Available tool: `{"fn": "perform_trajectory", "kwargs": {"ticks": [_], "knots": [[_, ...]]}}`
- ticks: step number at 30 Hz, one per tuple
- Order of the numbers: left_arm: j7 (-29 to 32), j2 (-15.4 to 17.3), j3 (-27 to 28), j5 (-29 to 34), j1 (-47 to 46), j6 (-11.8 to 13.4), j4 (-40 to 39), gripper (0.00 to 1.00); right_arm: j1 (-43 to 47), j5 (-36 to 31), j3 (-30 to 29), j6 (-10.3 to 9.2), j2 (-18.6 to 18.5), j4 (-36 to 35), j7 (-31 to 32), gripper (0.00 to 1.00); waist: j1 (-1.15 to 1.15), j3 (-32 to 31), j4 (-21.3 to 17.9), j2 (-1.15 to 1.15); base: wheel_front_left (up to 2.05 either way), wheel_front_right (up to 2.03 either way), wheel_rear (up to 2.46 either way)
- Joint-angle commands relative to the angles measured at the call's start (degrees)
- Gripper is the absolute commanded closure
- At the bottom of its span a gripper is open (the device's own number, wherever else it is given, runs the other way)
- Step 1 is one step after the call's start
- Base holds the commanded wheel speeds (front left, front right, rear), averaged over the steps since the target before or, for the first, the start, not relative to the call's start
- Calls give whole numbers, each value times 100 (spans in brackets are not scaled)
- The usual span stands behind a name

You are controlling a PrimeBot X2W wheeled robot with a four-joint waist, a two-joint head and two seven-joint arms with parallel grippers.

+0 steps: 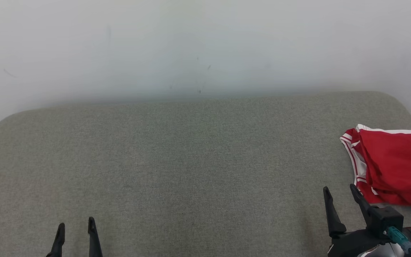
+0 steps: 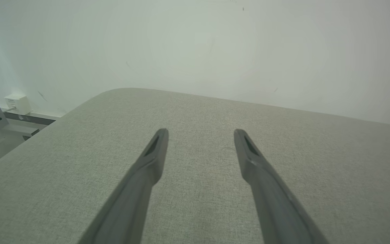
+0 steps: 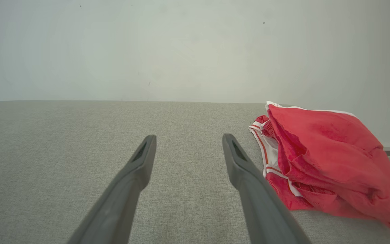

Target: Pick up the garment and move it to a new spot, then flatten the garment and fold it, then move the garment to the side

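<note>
The garment point(image 1: 394, 167) is red with white striped trim. It lies bunched and partly folded at the right edge of the grey fabric table point(image 1: 191, 160). In the right wrist view the garment point(image 3: 323, 152) sits just right of the fingers. My right gripper point(image 1: 339, 192) stands open at the lower right, a little left of and in front of the garment, touching nothing. My left gripper point(image 1: 76, 225) is open at the lower left, far from the garment, with nothing between its fingers. Both wrist views show each gripper, left point(image 2: 200, 134) and right point(image 3: 188, 139), open above bare cloth.
A pale wall point(image 1: 205, 46) rises right behind the table's far edge. The table's corners are rounded. In the left wrist view a small white box point(image 2: 18, 103) sits on a ledge by the wall, beyond the table's left corner.
</note>
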Motion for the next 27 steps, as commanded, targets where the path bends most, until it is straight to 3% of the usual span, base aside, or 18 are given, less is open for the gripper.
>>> {"fn": "perform_trajectory", "kwargs": {"ticks": [1, 15, 27], "knots": [[2, 3, -11, -33, 60, 30, -27, 0, 48, 9, -6, -16, 18, -24, 5, 0, 0, 3, 1, 0, 0, 0, 0], [3, 4, -54, -81, 92, 179, -4, 0, 71, 12, -38, -16, 28, -52, 13, 0, 0, 9, -9, 0, 0, 0, 0], [3, 4, -71, -156, 50, 120, 25, 0, 77, 22, -36, -16, 35, -28, -4, 0, 0, 30, 1, 0, 0, 0, 0]]}}
